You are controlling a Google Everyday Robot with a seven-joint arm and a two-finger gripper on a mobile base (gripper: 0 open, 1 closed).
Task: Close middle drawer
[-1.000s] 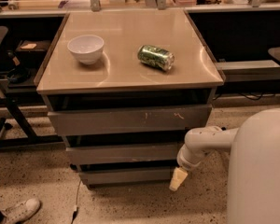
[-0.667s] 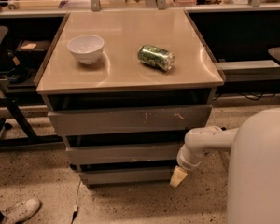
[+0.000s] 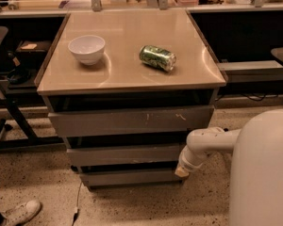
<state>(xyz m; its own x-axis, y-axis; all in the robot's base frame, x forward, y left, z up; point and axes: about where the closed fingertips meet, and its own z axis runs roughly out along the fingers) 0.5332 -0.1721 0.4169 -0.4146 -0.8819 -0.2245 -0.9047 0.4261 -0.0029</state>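
**Supervisor:** Report the cabinet top, left to right.

**Operator:** I see a white bowl [image 3: 86, 49] standing upright near the left edge of the tan cabinet top [image 3: 127, 29]. A green drinks can [image 3: 157, 58] lies on its side right of centre, well apart from the bowl.

**Supervisor:** Report the drawer stack.

**Operator:** I see three grey fronts.
- The top drawer [image 3: 132, 121] is the tallest and carries yellowish scratch marks.
- The middle drawer [image 3: 125, 154] sits directly beneath it. Its front is plain, with a dark gap along its upper edge. I cannot tell how far in it is.
- The bottom drawer [image 3: 129, 177] is the lowest and narrowest.

**Supervisor:** Report the gripper.

**Operator:** The gripper [image 3: 183, 171] points downward at the right end of the stack. It is just below the middle drawer's lower right corner and beside the bottom drawer's right end. I cannot tell whether it touches either front, but it is set fairly narrow. The white arm [image 3: 205, 145] runs right from it to the robot body [image 3: 264, 168].
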